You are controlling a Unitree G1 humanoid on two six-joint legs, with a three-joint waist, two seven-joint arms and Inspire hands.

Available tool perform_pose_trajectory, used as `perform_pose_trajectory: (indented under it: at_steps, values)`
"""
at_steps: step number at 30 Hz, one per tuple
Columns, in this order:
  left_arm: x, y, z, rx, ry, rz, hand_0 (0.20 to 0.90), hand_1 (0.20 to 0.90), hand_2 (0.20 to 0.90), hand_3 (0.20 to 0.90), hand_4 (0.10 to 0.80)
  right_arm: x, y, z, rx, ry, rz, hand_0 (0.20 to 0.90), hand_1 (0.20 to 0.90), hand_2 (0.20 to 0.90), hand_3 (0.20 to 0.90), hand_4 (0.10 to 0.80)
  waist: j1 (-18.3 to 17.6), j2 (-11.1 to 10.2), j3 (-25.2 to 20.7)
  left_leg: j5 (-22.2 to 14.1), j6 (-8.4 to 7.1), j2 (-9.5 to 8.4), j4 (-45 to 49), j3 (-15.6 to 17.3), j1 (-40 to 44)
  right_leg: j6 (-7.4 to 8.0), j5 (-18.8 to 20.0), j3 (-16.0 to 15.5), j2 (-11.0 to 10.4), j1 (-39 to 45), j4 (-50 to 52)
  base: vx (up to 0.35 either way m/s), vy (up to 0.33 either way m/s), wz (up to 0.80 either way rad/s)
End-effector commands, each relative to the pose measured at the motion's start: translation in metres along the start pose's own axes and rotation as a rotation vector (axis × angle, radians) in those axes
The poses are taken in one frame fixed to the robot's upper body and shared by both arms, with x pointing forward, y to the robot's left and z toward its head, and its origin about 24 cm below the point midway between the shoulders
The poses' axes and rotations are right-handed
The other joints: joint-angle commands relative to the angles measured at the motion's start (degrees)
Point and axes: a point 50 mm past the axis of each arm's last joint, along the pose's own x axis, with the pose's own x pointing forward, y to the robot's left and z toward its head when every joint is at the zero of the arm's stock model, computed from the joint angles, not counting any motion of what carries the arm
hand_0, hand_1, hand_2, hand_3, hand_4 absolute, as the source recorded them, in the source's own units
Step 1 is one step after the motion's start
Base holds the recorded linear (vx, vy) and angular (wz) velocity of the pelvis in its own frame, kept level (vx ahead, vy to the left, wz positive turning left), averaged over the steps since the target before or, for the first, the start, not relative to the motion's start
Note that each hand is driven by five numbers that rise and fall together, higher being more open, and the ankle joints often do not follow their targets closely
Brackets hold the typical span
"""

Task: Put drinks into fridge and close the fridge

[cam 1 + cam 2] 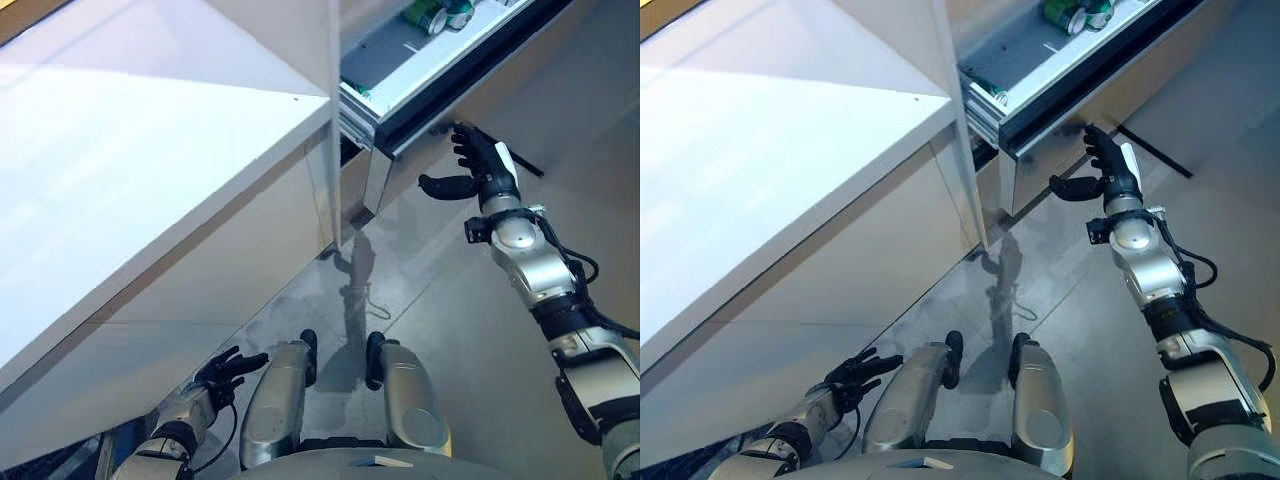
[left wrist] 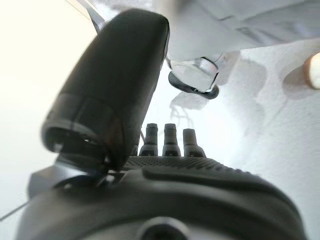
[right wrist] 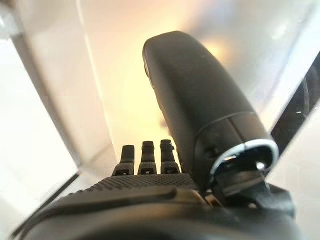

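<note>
A pale grey floor (image 1: 470, 330) runs beneath a white counter (image 1: 130, 170). Beside the counter the fridge drawer (image 1: 400, 75) stands pulled out, and the drinks (image 1: 438, 14) (green cans, from what shows) already lie inside at its far end. The right hand (image 1: 482, 165) is raised just under the drawer's dark front edge, fingers straight and thumb spread, holding nothing. The left hand (image 1: 225, 372) hangs low by the counter's base, relaxed and empty. Closing seems to be the step in hand: a flat palm on the front, pushed squarely along the drawer's travel, should avoid jamming.
</note>
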Motion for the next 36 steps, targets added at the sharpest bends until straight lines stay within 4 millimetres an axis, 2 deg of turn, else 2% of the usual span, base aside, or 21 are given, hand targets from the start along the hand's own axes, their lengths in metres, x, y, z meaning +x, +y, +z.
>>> perform_pose_trajectory:
  at_steps: [1, 5, 8, 10, 13, 17, 20, 21, 22, 23, 25, 26, 27, 28, 30, 32, 33, 35, 36]
  values:
    - [-0.004, 0.023, -0.004, 0.131, 0.020, 0.047, 0.900, 0.900, 0.900, 0.900, 0.800, 0.010, 0.058, 0.162, 0.154, -0.580, 0.231, 0.900, 0.900, 0.900, 0.900, 0.800, 6.00, -2.49, -6.60, -1.94, 5.03, -2.48, -2.25, 3.75, 0.68, -0.70, 3.47, 0.01, 0.75, 4.34, -6.65, 0.033, 0.035, 0.17]
    - [-0.004, 0.020, 0.002, 0.157, -0.001, 0.031, 0.900, 0.900, 0.900, 0.900, 0.800, 0.014, 0.064, 0.173, 0.194, -0.578, 0.225, 0.900, 0.900, 0.900, 0.900, 0.800, 7.16, -2.47, -6.42, 0.10, 4.59, -2.32, -5.95, 3.58, 1.58, 0.15, 5.08, -0.83, 0.41, 4.85, -9.89, -0.031, 0.033, 0.20]
    - [-0.003, 0.017, 0.009, 0.171, -0.028, 0.005, 0.900, 0.900, 0.900, 0.900, 0.800, 0.015, 0.061, 0.180, 0.216, -0.595, 0.205, 0.900, 0.900, 0.900, 0.900, 0.800, 7.49, -2.50, -6.15, 0.73, 4.50, -2.43, -7.06, 3.57, 1.50, 0.68, 6.08, -0.92, -0.01, 4.62, -11.39, -0.078, 0.029, 0.10]
    - [-0.004, 0.016, 0.008, 0.181, -0.036, -0.011, 0.900, 0.900, 0.900, 0.900, 0.800, 0.017, 0.052, 0.178, 0.222, -0.591, 0.156, 0.900, 0.900, 0.900, 0.900, 0.800, 7.46, -2.65, -6.20, 0.51, 4.56, -2.50, -7.00, 3.67, 1.81, 0.90, 6.40, -0.93, -0.29, 5.09, -11.87, -0.020, 0.015, 0.01]
    - [-0.004, 0.016, 0.004, 0.182, -0.022, -0.032, 0.900, 0.900, 0.900, 0.900, 0.800, 0.017, 0.044, 0.172, 0.244, -0.579, 0.115, 0.900, 0.900, 0.900, 0.900, 0.800, 7.20, -3.07, -6.59, 0.06, 4.67, -2.41, -7.02, 3.88, 2.58, 1.04, 6.44, -0.79, -0.46, 5.87, -12.19, 0.023, 0.015, 0.02]
    - [-0.006, 0.016, -0.011, 0.175, 0.018, -0.038, 0.900, 0.900, 0.900, 0.900, 0.800, 0.017, 0.019, 0.134, 0.278, -0.487, -0.003, 0.900, 0.900, 0.900, 0.900, 0.800, 5.78, -4.36, -8.89, -0.50, 4.90, -2.26, -8.96, 4.22, 5.65, 1.56, 6.44, 0.22, -0.18, 8.76, -14.36, 0.055, 0.009, 0.01]
    - [-0.008, 0.021, -0.020, 0.135, 0.041, 0.000, 0.900, 0.900, 0.900, 0.900, 0.800, 0.006, 0.011, 0.085, 0.272, -0.370, -0.033, 0.900, 0.900, 0.900, 0.900, 0.800, 4.14, -5.03, -10.63, -0.42, 4.92, -2.01, -11.08, 4.66, 7.75, 2.00, 6.57, 0.96, 0.20, 10.43, -16.16, -0.014, 0.006, -0.04]
    - [-0.009, 0.023, -0.025, 0.120, 0.045, 0.019, 0.900, 0.900, 0.900, 0.900, 0.800, -0.002, 0.011, 0.053, 0.274, -0.291, -0.027, 0.900, 0.900, 0.900, 0.900, 0.800, 3.18, -5.28, -11.63, -0.25, 4.94, -1.92, -12.44, 4.92, 8.86, 2.26, 6.71, 1.26, 0.43, 11.23, -17.26, -0.021, 0.004, -0.11]
    - [-0.010, 0.025, -0.026, 0.114, 0.045, 0.027, 0.900, 0.900, 0.900, 0.900, 0.800, -0.008, 0.011, 0.037, 0.265, -0.255, -0.029, 0.900, 0.900, 0.900, 0.900, 0.800, 2.69, -5.40, -12.15, -0.13, 4.90, -1.83, -13.07, 5.06, 9.32, 2.39, 6.79, 1.40, 0.54, 11.51, -17.73, -0.025, 0.005, -0.10]
    - [-0.011, 0.026, -0.030, 0.101, 0.045, 0.040, 0.900, 0.900, 0.900, 0.900, 0.800, -0.019, 0.011, 0.011, 0.241, -0.192, -0.024, 0.900, 0.900, 0.900, 0.900, 0.800, 1.94, -5.57, -13.00, 0.12, 4.85, -1.69, -14.04, 5.33, 10.05, 2.62, 6.99, 1.72, 0.72, 11.91, -18.41, -0.036, 0.006, -0.11]
    - [-0.013, 0.028, -0.035, 0.064, 0.039, 0.056, 0.900, 0.900, 0.900, 0.900, 0.800, -0.048, 0.007, -0.046, 0.209, -0.034, -0.017, 0.900, 0.900, 0.900, 0.900, 0.800, 0.43, -5.80, -14.70, 0.82, 4.77, -1.44, -15.89, 5.76, 11.21, 3.05, 7.74, 2.46, 0.99, 12.73, -20.32, -0.084, 0.008, -0.11]
    - [-0.015, 0.031, -0.039, 0.043, 0.042, 0.067, 0.900, 0.900, 0.900, 0.900, 0.800, -0.072, 0.003, -0.082, 0.201, 0.082, -0.023, 0.900, 0.900, 0.900, 0.900, 0.800, -0.38, -5.83, -15.86, 1.12, 4.66, -1.15, -17.09, 6.09, 12.12, 3.35, 8.20, 2.71, 1.12, 13.26, -21.47, -0.133, -0.001, -0.13]
    - [-0.018, 0.036, -0.045, 0.013, 0.044, 0.075, 0.900, 0.900, 0.900, 0.900, 0.800, -0.103, -0.001, -0.128, 0.134, 0.248, -0.043, 0.900, 0.900, 0.900, 0.900, 0.800, -1.59, -5.89, -17.42, 1.53, 4.42, -0.72, -19.01, 6.98, 13.56, 3.91, 9.18, 2.93, 1.20, 14.01, -23.34, -0.125, -0.006, -0.20]
    - [-0.018, 0.038, -0.046, 0.003, 0.042, 0.081, 0.900, 0.900, 0.900, 0.900, 0.800, -0.117, -0.003, -0.147, 0.134, 0.335, -0.056, 0.900, 0.900, 0.900, 0.900, 0.800, -2.12, -5.91, -18.06, 1.74, 4.31, -0.50, -19.97, 7.43, 14.27, 4.12, 9.63, 3.11, 1.30, 14.37, -24.17, -0.120, -0.016, -0.34]
    - [-0.020, 0.046, -0.047, -0.009, 0.047, 0.090, 0.900, 0.900, 0.900, 0.900, 0.800, -0.159, -0.001, -0.193, 0.128, 0.564, -0.060, 0.900, 0.900, 0.900, 0.900, 0.800, -3.27, -5.93, -19.65, 2.22, 4.09, -0.13, -22.52, 8.05, 15.84, 4.60, 10.33, 3.62, 1.74, 14.91, -25.75, -0.099, -0.038, -0.37]
    - [-0.021, 0.051, -0.049, 0.012, 0.057, 0.100, 0.900, 0.900, 0.900, 0.900, 0.800, -0.192, 0.002, -0.222, 0.084, 0.722, -0.050, 0.900, 0.900, 0.900, 0.900, 0.800, -3.80, -5.90, -20.57, 2.79, 3.96, 0.15, -24.46, 8.70, 16.86, 4.87, 11.08, 3.76, 2.07, 15.40, -27.31, -0.080, -0.047, -0.19]
    - [-0.021, 0.053, -0.050, 0.021, 0.063, 0.105, 0.900, 0.900, 0.900, 0.900, 0.800, -0.203, 0.003, -0.230, 0.087, 0.782, -0.053, 0.900, 0.900, 0.900, 0.900, 0.800, -3.92, -5.91, -20.79, 3.01, 3.87, 0.22, -25.04, 8.86, 17.21, 4.95, 11.34, 3.82, 2.18, 15.64, -27.84, -0.083, -0.055, -0.20]
    - [-0.022, 0.060, -0.055, 0.025, 0.082, 0.126, 0.900, 0.900, 0.900, 0.900, 0.800, -0.252, 0.005, -0.259, 0.076, 0.989, -0.027, 0.900, 0.900, 0.900, 0.900, 0.800, -4.29, -5.80, -21.64, 4.38, 3.15, 0.84, -28.57, 9.86, 18.52, 5.49, 12.89, 3.50, 2.61, 16.63, -31.35, -0.119, -0.067, -0.20]
    - [-0.022, 0.061, -0.056, 0.028, 0.086, 0.134, 0.900, 0.900, 0.900, 0.900, 0.800, -0.263, 0.006, -0.264, 0.078, 1.040, -0.028, 0.900, 0.900, 0.900, 0.900, 0.800, -4.29, -5.71, -21.83, 4.72, 2.99, 0.95, -29.32, 9.91, 18.66, 5.54, 13.09, 3.39, 2.75, 16.76, -31.91, -0.123, -0.055, -0.24]
